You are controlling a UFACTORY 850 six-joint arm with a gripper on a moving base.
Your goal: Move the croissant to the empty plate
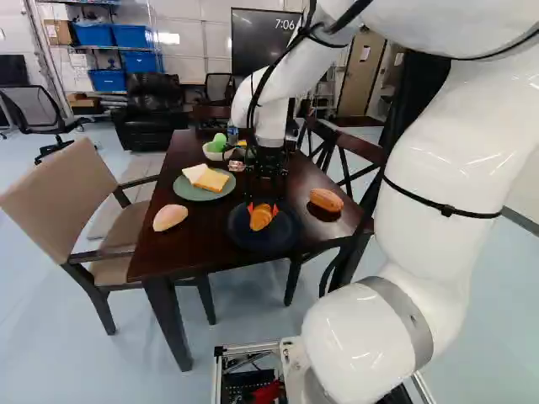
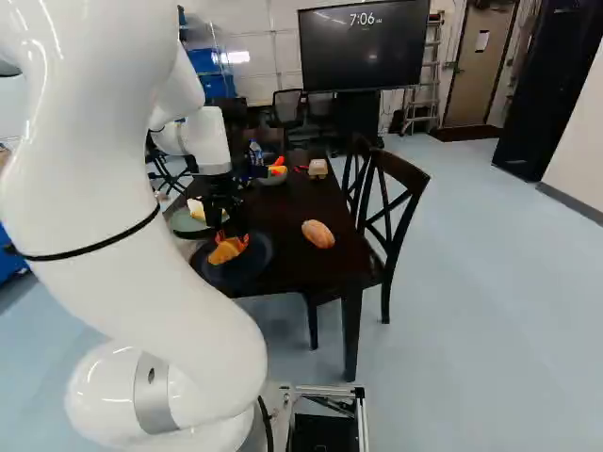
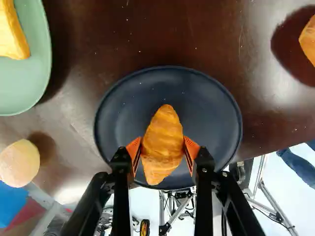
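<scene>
Your black two-finger end effector (image 1: 263, 209) with orange pads: grasping golden-brown, ridged croissant (image 3: 163, 142), one pad against each side. Croissant located over near part of round dark-blue plate (image 3: 199, 101); you cannot confirm contact with plate. Glossy dark-brown wooden surface (image 3: 147, 29) also carries, at left, green plate (image 3: 27, 86) with yellow-edged bread slices (image 3: 11, 37) and, nearer, pale oval bun (image 3: 18, 163); at right, brown oblong roll (image 1: 326, 199).
</scene>
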